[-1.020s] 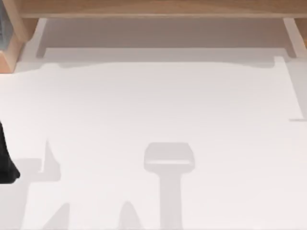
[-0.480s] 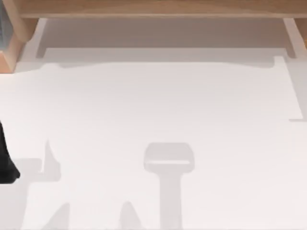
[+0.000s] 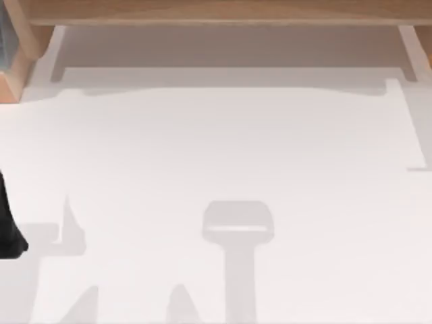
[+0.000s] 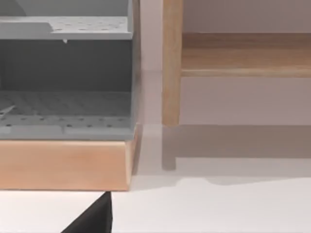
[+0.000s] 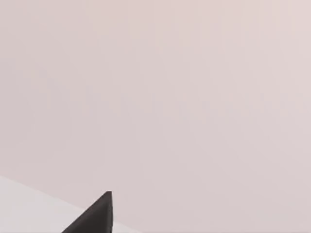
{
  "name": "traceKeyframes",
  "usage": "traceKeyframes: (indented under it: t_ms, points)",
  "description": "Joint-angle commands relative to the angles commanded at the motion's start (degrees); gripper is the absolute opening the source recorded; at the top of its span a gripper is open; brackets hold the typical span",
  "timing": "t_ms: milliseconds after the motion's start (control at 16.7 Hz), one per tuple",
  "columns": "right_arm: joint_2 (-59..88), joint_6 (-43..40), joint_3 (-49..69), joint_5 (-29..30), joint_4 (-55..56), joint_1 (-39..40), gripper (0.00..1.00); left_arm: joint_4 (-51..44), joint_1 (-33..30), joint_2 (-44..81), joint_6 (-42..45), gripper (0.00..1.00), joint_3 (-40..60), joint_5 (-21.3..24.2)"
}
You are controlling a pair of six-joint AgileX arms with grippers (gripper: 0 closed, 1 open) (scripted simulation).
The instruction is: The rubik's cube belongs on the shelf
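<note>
Wooden and light brown, the shelf (image 3: 216, 11) runs along the far edge of the table (image 3: 223, 148), standing on pale supports (image 3: 408, 50); the left wrist view shows its board (image 4: 243, 53) and one upright post (image 4: 171, 63). I cannot find the rubik's cube on the table or on the shelf, so I cannot say where it lies.

Beside the shelf, at the table's left, stands a grey rack in a wooden frame (image 4: 65, 160). The left arm (image 3: 8, 226) waits at the left edge of the table. A dark fingertip (image 4: 95, 218) appears in the left wrist view and another fingertip (image 5: 95, 216) in the right wrist view, but I cannot tell if either gripper's jaws are open or holding something.

I think the first step is to locate the cube, then approach it slowly from above.
</note>
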Motion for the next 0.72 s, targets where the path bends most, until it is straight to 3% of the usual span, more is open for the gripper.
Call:
traceKeyframes:
  t_ms: [420, 720]
  points:
    - [10.60, 16.15, 28.97, 5.63, -47.93, 11.68, 1.00, 0.00, 0.00, 0.00, 0.00, 1.00, 0.00, 0.00]
    - [18.68, 25.14, 42.56, 7.77, -70.65, 17.54, 1.00, 0.00, 0.00, 0.00, 0.00, 1.00, 0.00, 0.00]
